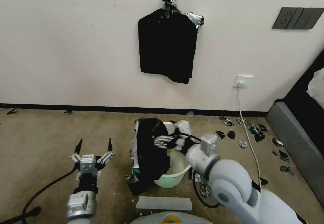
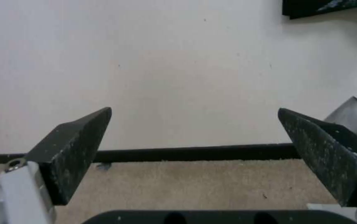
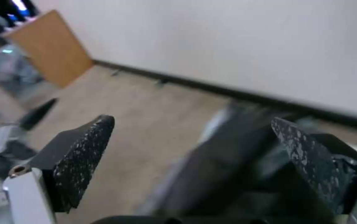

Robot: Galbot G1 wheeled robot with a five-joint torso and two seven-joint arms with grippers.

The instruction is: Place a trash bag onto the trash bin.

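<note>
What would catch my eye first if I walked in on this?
Probably the crinkled black trash bag draped over the left side of the cream trash bin on the carpet, with the right gripper reaching across the bin to it, jaws open. On the wall above hangs a flat black bundle, and the left gripper waits open beside the bin.

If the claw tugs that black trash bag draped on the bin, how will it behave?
The trash bag looks floppy: it hangs crumpled over one side of the trash bin. Its glossy film probably slips between fingers. It seems light, so the open right claw beside it could drag it off easily.
</note>
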